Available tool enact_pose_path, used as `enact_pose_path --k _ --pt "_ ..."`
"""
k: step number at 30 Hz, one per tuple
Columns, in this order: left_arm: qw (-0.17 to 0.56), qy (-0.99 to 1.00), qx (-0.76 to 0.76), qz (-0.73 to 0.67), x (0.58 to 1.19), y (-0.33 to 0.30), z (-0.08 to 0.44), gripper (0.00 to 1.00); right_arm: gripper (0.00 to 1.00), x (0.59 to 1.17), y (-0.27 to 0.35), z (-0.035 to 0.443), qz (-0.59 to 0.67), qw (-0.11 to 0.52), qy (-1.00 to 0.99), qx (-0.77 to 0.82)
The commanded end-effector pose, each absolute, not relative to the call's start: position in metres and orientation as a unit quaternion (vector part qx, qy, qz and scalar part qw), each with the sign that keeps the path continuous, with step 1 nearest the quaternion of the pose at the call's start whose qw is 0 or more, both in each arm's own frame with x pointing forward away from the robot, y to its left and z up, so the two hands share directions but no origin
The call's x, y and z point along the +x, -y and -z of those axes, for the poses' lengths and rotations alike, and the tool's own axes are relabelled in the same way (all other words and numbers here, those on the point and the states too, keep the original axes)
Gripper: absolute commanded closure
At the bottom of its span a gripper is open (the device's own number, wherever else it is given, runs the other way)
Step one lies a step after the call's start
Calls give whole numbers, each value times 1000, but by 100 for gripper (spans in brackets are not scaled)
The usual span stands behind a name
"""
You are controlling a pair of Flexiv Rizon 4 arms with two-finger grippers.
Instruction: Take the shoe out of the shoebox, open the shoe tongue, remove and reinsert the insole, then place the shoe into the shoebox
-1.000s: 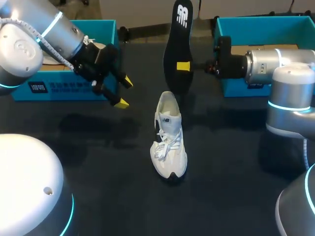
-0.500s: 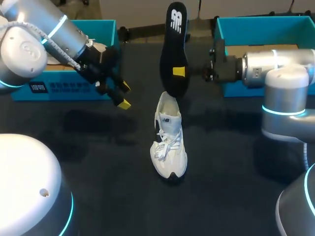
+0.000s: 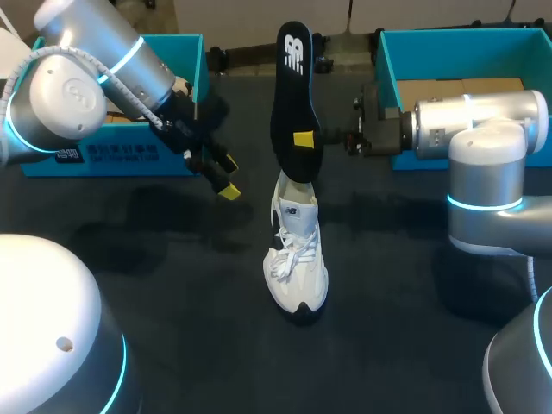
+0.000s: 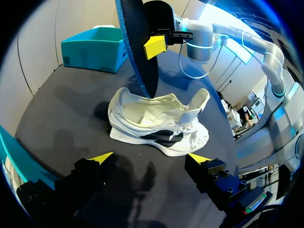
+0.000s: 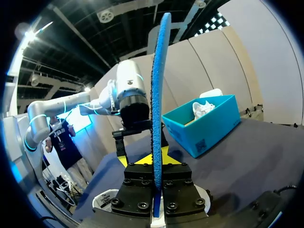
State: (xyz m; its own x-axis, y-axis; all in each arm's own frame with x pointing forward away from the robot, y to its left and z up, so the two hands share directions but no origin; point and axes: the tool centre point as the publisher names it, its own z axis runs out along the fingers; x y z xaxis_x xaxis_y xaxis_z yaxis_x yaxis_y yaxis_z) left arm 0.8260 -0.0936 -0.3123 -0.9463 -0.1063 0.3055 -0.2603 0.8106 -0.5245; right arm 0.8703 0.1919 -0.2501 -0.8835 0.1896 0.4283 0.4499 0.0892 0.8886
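— On the dark table (image 3: 172,285), what did you record?
— I noted the white shoe (image 3: 297,259) standing upright on its sole near the middle, toe toward me.
— Containers?
— Two, both teal, at the far edge. The left shoebox (image 3: 112,157) held a white item (image 5: 202,108). The right shoebox (image 3: 448,41) showed a brown card floor.
— And the pincers?
— My right gripper (image 3: 304,140) was clamped on the black insole (image 3: 293,95), held on end with its lower tip at the shoe's heel opening. My left gripper (image 4: 151,159) hung spread wide beside the shoe, gripping nothing.
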Motion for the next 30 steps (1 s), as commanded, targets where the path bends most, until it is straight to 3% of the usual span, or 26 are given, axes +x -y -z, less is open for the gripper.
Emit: enact_pose_path --k 1,30 --pt "129 944 98 -289 823 94 313 0 100 869 -192 259 640 102 729 -218" --pt "134 943 105 -285 816 91 310 0 100 867 -191 270 642 112 724 -226"
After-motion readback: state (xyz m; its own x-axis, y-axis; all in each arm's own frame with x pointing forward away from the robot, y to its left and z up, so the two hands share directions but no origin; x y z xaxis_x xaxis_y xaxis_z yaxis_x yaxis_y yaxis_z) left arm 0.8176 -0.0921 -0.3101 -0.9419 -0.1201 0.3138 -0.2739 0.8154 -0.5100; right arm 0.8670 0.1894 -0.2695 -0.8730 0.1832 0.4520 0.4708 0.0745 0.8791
